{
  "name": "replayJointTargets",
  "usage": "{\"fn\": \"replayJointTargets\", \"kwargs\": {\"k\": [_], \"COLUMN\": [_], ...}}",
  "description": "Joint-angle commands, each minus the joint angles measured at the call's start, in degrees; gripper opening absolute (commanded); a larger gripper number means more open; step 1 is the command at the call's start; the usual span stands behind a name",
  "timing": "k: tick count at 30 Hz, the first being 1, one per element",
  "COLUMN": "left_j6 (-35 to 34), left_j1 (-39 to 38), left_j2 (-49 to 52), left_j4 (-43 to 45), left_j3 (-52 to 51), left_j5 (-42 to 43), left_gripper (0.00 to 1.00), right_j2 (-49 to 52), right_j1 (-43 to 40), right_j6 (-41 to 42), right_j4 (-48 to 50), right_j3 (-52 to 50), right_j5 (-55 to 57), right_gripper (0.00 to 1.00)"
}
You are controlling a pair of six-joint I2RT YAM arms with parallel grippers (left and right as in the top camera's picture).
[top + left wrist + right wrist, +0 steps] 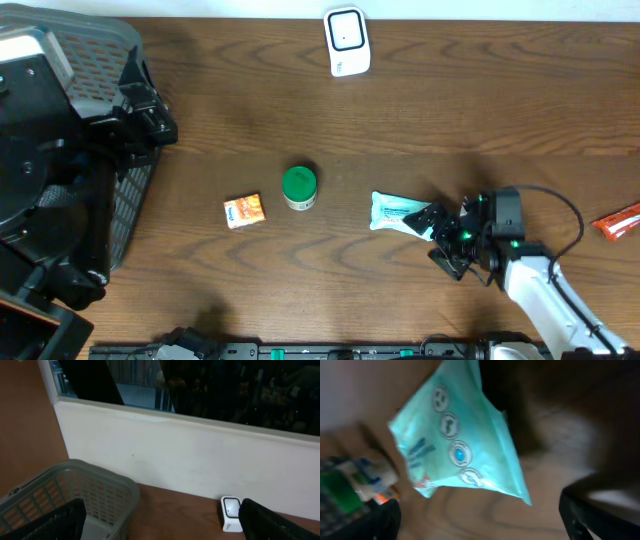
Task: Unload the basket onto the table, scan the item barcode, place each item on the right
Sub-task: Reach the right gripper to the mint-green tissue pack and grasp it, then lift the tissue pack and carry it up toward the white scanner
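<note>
The white barcode scanner [346, 41] stands at the far edge of the table, also seen in the left wrist view as the scanner [231, 514]. A teal pouch [398, 212] lies flat at mid-table. My right gripper [442, 238] hovers open at its right end, with nothing between the fingers. In the right wrist view the pouch [455, 445] lies just ahead of the open right gripper [480, 527]. My left gripper [150, 115] is open and empty over the basket at the left, as the left gripper [162, 532] shows in its wrist view.
A grey basket [100, 55] takes up the far left corner. A green-lidded jar [299, 187] and a small orange box [244, 210] sit left of the pouch. A red packet [617, 222] lies at the right edge.
</note>
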Motion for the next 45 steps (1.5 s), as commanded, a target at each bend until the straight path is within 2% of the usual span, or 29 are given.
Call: {"fn": "replayJointTargets", "kwargs": {"k": [1,10,18,23,27,29,34,35,40,45], "left_j6": [0.3,0.3,0.3,0.3,0.3,0.3,0.3,0.3,0.3,0.3], "left_j1": [0.3,0.3,0.3,0.3,0.3,0.3,0.3,0.3,0.3,0.3], "left_j2": [-0.3,-0.3,-0.3,-0.3,-0.3,-0.3,-0.3,-0.3,-0.3,-0.2], "left_j4": [0.3,0.2,0.1,0.1,0.0,0.1,0.0,0.0,0.0,0.0], "left_j3": [0.5,0.5,0.5,0.5,0.5,0.5,0.5,0.5,0.5,0.5], "left_j5": [-0.8,-0.7,-0.7,-0.7,-0.7,-0.7,-0.7,-0.7,-0.7,-0.7], "left_gripper": [0.98,0.98,0.98,0.98,0.98,0.98,0.98,0.98,0.98,0.98], "right_j2": [2.2,2.3,7.1,13.8,20.8,24.7,27.7,27.4,24.0,15.3], "right_j1": [0.1,0.1,0.1,0.2,0.3,0.3,0.3,0.2,0.2,0.2], "right_j6": [8.8,14.5,14.8,14.8,14.2,12.6,10.0,9.6,7.0,3.6], "right_j4": [1.9,4.0,11.7,15.5,22.1,26.6,29.9,29.9,30.5,30.5], "right_j3": [-7.3,-12.0,-12.4,-12.4,-12.4,-12.4,-12.4,-12.3,-11.8,-10.4], "right_j5": [4.5,12.5,18.8,19.9,21.1,21.0,20.7,20.6,14.2,2.5], "right_gripper": [0.99,0.99,0.99,0.86,0.83,0.67,0.09,0.01,0.01,0.01]}}
